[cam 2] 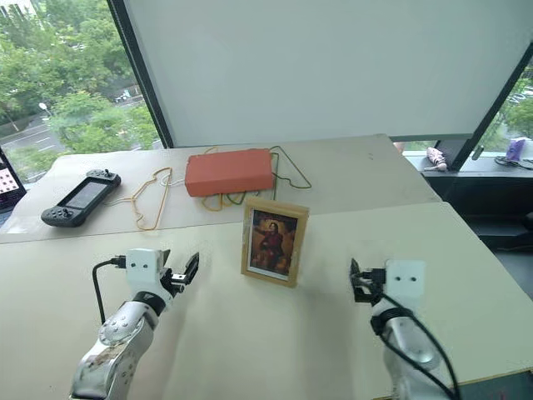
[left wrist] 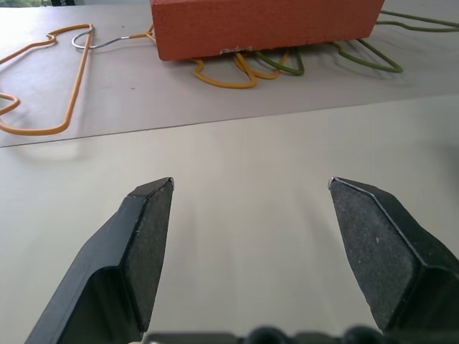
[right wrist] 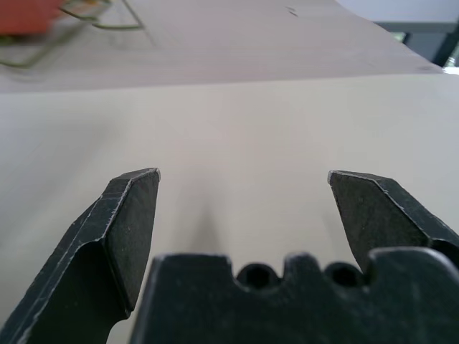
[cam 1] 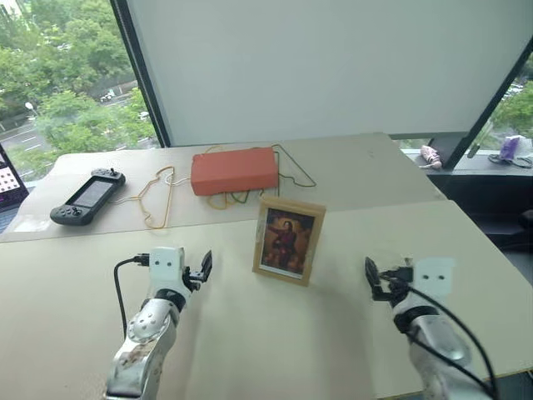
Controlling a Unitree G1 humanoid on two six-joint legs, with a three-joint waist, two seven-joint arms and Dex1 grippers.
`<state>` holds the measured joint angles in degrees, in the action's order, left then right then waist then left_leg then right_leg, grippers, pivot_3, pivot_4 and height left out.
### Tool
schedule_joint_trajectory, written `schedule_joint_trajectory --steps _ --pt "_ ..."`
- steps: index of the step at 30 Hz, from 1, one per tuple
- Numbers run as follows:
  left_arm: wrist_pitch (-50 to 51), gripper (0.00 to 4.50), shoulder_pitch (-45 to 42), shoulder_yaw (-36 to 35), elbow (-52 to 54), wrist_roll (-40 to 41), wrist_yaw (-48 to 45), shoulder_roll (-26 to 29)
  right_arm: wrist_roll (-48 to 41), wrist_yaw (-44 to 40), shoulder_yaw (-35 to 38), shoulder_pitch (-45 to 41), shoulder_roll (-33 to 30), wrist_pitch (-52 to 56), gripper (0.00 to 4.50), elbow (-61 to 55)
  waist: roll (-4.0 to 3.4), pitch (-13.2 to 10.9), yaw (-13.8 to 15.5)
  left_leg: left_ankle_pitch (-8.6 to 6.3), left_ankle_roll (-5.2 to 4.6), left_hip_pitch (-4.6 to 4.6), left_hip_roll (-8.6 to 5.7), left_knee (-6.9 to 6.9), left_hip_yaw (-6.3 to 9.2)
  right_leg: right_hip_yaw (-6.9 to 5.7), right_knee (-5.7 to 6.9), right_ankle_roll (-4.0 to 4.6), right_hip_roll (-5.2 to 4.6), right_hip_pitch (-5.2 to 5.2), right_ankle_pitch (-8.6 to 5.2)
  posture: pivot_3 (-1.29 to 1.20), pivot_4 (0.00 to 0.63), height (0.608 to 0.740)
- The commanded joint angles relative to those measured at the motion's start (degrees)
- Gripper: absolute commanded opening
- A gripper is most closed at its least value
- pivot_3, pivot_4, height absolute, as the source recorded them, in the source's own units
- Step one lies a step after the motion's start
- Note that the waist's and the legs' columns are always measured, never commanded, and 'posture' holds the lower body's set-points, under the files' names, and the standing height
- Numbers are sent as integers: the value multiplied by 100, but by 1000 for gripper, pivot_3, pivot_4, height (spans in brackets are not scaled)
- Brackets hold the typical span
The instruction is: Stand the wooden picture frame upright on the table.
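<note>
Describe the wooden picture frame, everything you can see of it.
The wooden picture frame is a small upright rectangle with a light wood border around a reddish portrait of a figure on a dark ground. It stands on its bottom edge on the table, front toward the camera, leaning slightly back. It sits just in front of the tabletop seam. Nothing but the table touches it. Its back is hidden.

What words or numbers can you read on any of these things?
None can be read.
The wooden picture frame shows a reddish portrait, no writing.
The orange-red box looks plain.
The handheld game console has no legible marks.
The screen at the table's left edge shows marks too small to read.
</note>
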<state>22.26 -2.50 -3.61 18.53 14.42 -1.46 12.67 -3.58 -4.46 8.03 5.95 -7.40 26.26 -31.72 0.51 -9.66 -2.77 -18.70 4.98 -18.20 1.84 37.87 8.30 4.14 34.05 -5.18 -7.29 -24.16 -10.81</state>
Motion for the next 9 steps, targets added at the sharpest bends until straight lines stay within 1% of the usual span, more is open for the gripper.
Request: schedule_joint_trajectory --steps 1,9 --pt "-113 3718 -76 -246 -161 -176 73 7 80 32 25 5 2 -672 4370 306 0 0 4 0 0 2 0 0 0 0 0 1 0 -1 -1 0 150 740" --pt "-241 3718 -115 -278 -239 -223 -237 80 27 -169 -24 -20 -189 -845 4370 483 0 0 30 -5 -8 0 0 -1 0 -2 -6 1 0 -7 -2 0 150 740"
